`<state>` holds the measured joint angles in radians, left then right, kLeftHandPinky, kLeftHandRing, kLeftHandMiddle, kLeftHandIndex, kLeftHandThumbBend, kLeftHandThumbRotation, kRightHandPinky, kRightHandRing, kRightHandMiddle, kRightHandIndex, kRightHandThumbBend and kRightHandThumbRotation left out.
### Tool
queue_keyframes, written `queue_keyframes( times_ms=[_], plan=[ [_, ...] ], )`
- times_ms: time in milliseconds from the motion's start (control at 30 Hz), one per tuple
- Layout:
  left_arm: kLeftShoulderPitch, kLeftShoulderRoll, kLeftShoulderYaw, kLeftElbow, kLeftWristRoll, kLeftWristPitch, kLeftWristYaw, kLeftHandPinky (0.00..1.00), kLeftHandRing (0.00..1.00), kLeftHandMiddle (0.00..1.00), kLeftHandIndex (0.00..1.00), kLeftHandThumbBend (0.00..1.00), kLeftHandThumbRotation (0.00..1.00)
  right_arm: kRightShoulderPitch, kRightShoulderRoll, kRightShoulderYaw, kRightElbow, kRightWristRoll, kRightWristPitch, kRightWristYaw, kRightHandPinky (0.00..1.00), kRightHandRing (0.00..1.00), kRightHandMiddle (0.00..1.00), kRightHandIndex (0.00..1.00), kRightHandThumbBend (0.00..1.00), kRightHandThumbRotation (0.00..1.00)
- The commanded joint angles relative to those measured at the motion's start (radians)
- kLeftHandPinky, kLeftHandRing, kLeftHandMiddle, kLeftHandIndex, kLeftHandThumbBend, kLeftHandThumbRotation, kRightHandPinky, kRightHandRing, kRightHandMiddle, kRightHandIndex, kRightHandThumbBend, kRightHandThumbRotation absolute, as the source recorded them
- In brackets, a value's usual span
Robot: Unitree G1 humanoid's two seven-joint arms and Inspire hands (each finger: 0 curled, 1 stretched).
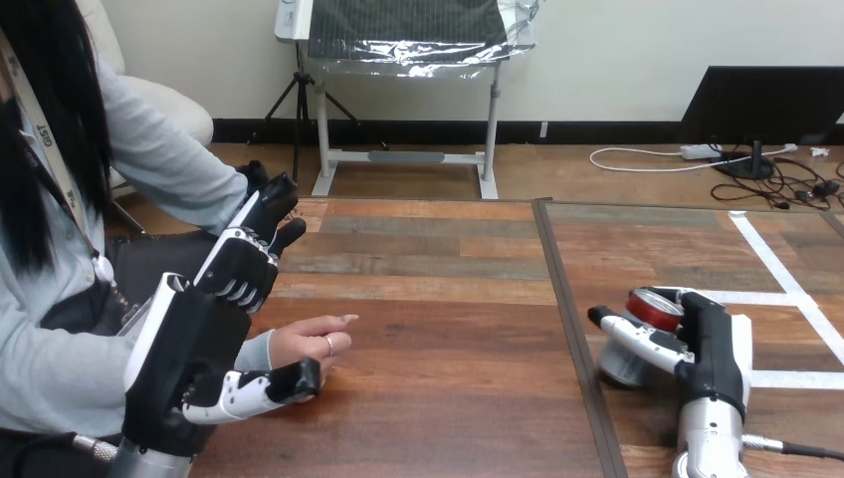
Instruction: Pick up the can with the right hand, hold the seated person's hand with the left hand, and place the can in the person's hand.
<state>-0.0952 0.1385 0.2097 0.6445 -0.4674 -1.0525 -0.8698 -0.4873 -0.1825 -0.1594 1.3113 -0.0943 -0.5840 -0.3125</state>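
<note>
Head view, right hand (712,349): fingers wrapping the can (652,307), which is standing toward the table's (448,329) near right corner.
Left hand (194,339): hanging open beside the person's hand (309,344), gripping nothing.
Grip advice: likely needing an even squeeze, lifting straight.
Materials: smooth silver cylinder, red top; planked wood.

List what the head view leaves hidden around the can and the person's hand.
1. Head view: part of the side of the can, covered by the right hand curled round it.
2. Head view: the near part of the person's hand, behind the left hand.
3. Head view: how the right hand grips the can; the contact is blocked by that hand's back.
</note>
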Motion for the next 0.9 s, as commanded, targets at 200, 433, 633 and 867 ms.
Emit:
queue_keyframes(
  times_ms=[200,433,633,867],
  plan=[
    [-0.048,0.013,-0.005,-0.001,0.079,-0.011,0.081,0.94,0.98,0.99,0.95,1.0,0.45,-0.135,-0.013,0.026,-0.03,-0.026,-0.045,0.016,0.37,0.43,0.49,0.5,0.82,0.0],
    [-0.042,0.015,-0.01,-0.009,0.105,-0.008,0.114,0.93,0.97,0.99,0.94,1.0,0.44,-0.15,-0.018,0.043,-0.033,-0.048,-0.051,0.016,0.37,0.43,0.49,0.5,0.8,0.0],
    [-0.041,0.016,-0.018,-0.011,0.113,-0.008,0.129,0.93,0.98,0.99,0.94,1.0,0.43,-0.162,-0.019,0.048,-0.032,-0.051,-0.061,0.026,0.37,0.43,0.49,0.5,0.8,0.0],
    [-0.04,0.017,-0.023,-0.014,0.118,-0.006,0.139,0.94,0.98,0.99,0.94,1.0,0.43,-0.173,-0.028,0.072,-0.029,-0.084,-0.059,0.011,0.37,0.43,0.49,0.51,0.81,0.0]
  ],
)
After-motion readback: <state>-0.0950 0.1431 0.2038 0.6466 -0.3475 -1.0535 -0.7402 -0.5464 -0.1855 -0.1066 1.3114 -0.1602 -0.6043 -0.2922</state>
